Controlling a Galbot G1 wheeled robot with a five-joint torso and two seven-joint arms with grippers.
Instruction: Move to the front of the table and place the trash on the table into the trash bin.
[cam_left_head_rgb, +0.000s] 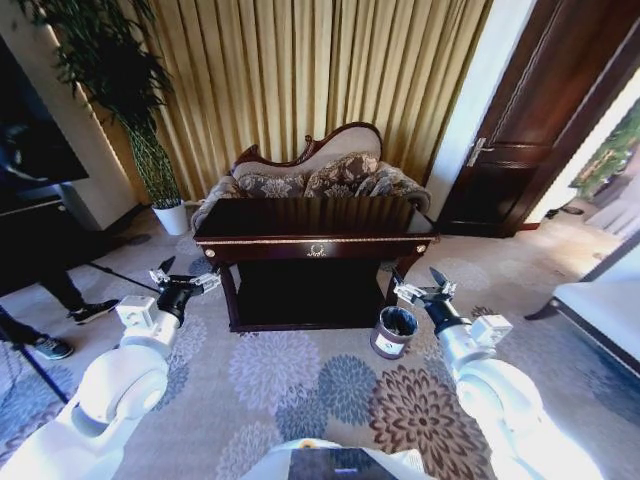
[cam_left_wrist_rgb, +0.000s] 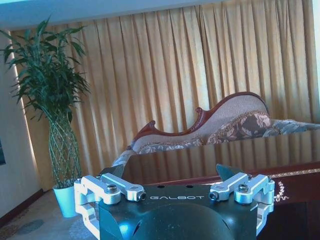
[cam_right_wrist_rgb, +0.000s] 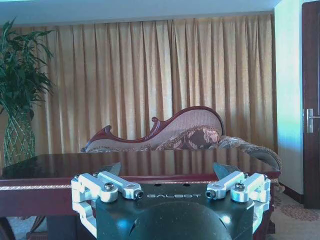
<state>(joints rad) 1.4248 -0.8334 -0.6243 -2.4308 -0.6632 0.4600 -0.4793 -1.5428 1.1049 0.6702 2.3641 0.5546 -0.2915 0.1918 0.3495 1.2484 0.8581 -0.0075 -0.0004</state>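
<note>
Left gripper (cam_left_head_rgb: 184, 272): jaws wide open, empty, raised near table's front left corner. Right gripper (cam_left_head_rgb: 424, 285): jaws wide open, empty, raised higher than the tabletop. Bin: on carpet, beside table's front right leg. Table (cam_left_head_rgb: 315, 243): ahead; trash on tabletop not discernible. Sofa (cam_left_head_rgb: 320, 172): behind table.

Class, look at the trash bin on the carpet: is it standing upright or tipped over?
Upright: the trash bin stands on its base, its open, black-lined mouth facing up.
</note>
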